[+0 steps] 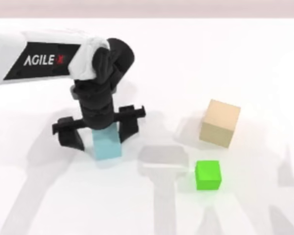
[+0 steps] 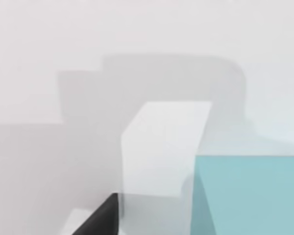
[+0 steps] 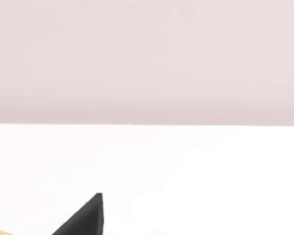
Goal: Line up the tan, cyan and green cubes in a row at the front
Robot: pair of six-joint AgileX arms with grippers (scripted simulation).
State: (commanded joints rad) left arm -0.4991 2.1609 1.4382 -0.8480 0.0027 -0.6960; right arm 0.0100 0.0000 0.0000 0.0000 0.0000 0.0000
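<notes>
The pale cyan cube (image 1: pixel 108 147) sits at the front left of the table, and it fills one corner of the left wrist view (image 2: pixel 250 196). My left gripper (image 1: pixel 100 134) hangs over it, open, with one dark finger on each side; the finger at the top view's left stands apart from the cube. The large tan cube (image 1: pixel 220 122) rests at the right. Just in front of it lies the small green cube (image 1: pixel 208 175). My right arm is out of the top view. Its gripper (image 3: pixel 85 218) shows only as a dark wedge in the right wrist view.
The table (image 1: pixel 264 63) is white. A pale grey blocky patch (image 1: pixel 161 159) lies between the cyan and green cubes, with long grey shadows running to the front edge. The same pale shape (image 2: pixel 161 147) shows beside the cyan cube in the left wrist view.
</notes>
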